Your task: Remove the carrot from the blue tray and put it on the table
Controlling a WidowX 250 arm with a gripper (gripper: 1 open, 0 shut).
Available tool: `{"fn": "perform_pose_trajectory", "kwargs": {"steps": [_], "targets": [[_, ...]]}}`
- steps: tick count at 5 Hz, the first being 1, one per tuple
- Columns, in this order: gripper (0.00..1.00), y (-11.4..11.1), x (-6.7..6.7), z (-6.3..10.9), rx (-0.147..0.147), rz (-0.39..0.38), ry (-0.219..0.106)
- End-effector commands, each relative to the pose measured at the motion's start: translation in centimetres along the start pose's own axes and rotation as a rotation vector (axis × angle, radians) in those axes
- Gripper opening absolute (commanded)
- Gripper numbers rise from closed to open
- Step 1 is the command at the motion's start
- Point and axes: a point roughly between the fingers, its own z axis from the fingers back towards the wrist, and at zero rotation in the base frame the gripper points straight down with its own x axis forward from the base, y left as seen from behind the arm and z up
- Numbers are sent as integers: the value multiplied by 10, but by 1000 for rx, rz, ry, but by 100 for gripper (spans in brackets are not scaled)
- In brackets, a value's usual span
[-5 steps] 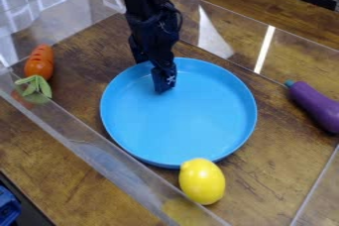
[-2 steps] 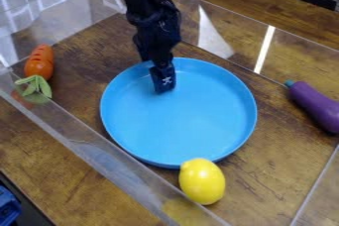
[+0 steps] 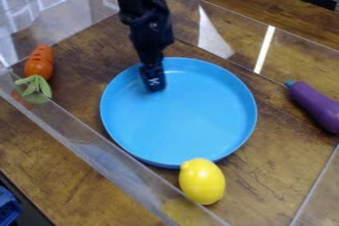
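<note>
The carrot, orange-red with a green leafy top, lies on the table at the far left, outside the blue tray and close to the clear side panel. My gripper points down over the tray's far-left part, just above its blue floor. It is closed and I see nothing between its dark fingers. The tray's floor is bare. The carrot is about three-quarters of the tray's width to the left of the gripper.
A yellow lemon rests against the tray's near rim. A purple eggplant lies at the right edge. Clear acrylic panels run along the table's near-left and far sides.
The gripper has shifted a little to the left over the tray and its wrist has rolled. The carrot, lemon and eggplant have not moved.
</note>
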Motion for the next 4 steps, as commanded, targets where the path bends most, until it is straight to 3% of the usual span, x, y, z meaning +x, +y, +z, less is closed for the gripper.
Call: {"fn": "perform_pose_trajectory", "kwargs": {"steps": [1, 2, 4], "targets": [[100, 9, -22, -3, -15, 37, 40], [0, 16, -26, -3, -9, 76, 53], [0, 30, -47, 2, 10, 137, 80]]}}
